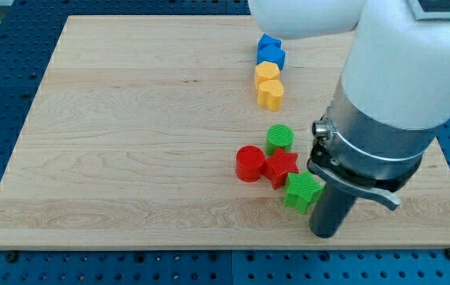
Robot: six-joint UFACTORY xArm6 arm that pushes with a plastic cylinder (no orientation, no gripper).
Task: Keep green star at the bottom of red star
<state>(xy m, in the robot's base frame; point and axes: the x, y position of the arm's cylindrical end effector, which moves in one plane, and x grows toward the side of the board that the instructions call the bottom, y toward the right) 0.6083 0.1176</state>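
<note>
The red star (280, 167) lies on the wooden board (130, 142) right of centre. The green star (301, 191) touches it on its lower right side. My tip (326, 234) is at the lower end of the dark rod, just below and right of the green star, close to it or touching it; I cannot tell which. A red cylinder (249, 163) touches the red star on its left. A green cylinder (280, 138) sits just above the red star.
Near the view's top, a column of blocks: a blue cube (268, 45), a blue block (275, 57), a yellow block (266, 73) and a yellow heart (271, 94). The arm's large white and grey body (399, 87) covers the board's right side.
</note>
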